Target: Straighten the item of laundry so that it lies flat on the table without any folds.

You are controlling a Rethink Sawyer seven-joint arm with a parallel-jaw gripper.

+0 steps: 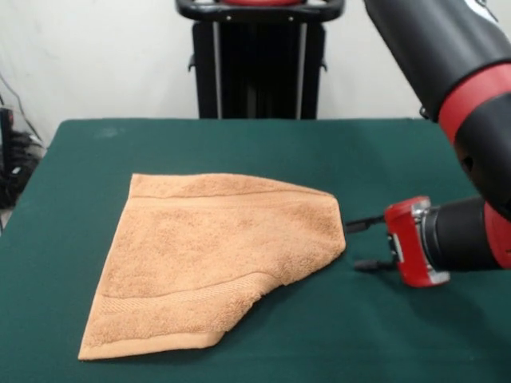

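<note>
A: Light orange-tan terry-cloth hand towel (209, 259) lies on the large table covered in smooth dark green cloth (72, 199), left of centre in the front view, near the front edge. Not flat. The right side is folded over; the fold gives a slanted edge running from the rounded right tip down to the lower front corner.

B: Ribbed band?

A: One woven band visible along the lower front portion, running parallel to the near edge. A second, fainter line near the far edge. Left side and far edge look straight; surface there is smooth, no wrinkles of note.

B: Arm position?

A: Red and black robot arm (455, 64) enters from upper right, bends low over the table. Its red-faced gripper (359, 243) points sideways toward the towel's right tip, just above the cloth of the table.

B: Fingers?

A: Two thin black fingers (363, 223), spread apart, one farther back, one nearer. Nothing between them. The far finger's tip sits just beside the towel's rounded tip; contact cannot be judged.

B: Background?

A: Black pedestal (259, 68) against a pale wall (96, 56).
</note>
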